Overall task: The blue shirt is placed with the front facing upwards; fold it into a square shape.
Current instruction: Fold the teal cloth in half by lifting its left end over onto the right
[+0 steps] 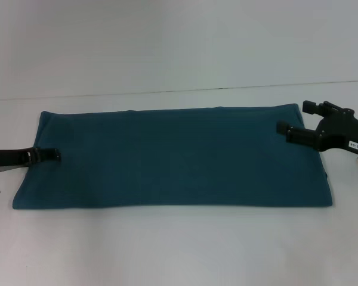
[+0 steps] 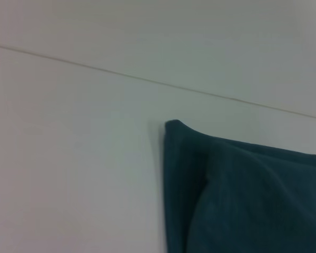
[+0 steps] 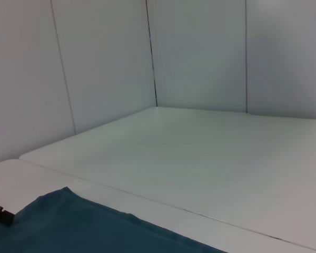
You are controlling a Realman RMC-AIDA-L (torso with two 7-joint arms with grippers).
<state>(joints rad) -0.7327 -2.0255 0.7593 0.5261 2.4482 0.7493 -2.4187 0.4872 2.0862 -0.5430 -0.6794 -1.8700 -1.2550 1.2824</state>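
A: Right, shirt first. Where is it?

B: On the white worktop [image 1: 179,250], lying flat. The blue shirt [image 1: 173,158] is folded into one long band running left to right. Plain teal cloth faces up; no lettering shows from the head view. Far edge fairly straight, near edge straight too, with the left end slanting outward toward the front.

A: Left side?

B: The left end effector [image 1: 55,155] comes in low from the left edge, its dark tip resting on the shirt's left end, about midway between far and near edges. Whether the fingers are open there, or cloth is pinched between them, I cannot tell.

A: And its wrist camera?

B: Only a folded corner of the shirt [image 2: 242,200] against bare worktop [image 2: 73,158]. A layered fold shows at that corner. No fingers in that picture.

A: Right side?

B: The right end effector [image 1: 293,122] sits at the shirt's far right corner. Two black fingers are spread apart, one near the far edge, one lower over the cloth. Released, holding nothing.

A: Right wrist camera?

B: A strip of the shirt [image 3: 95,226] along the bottom, then worktop [image 3: 200,158] and pale wall panels [image 3: 105,68] beyond. A small dark piece shows at the cloth's edge; I can't identify it.
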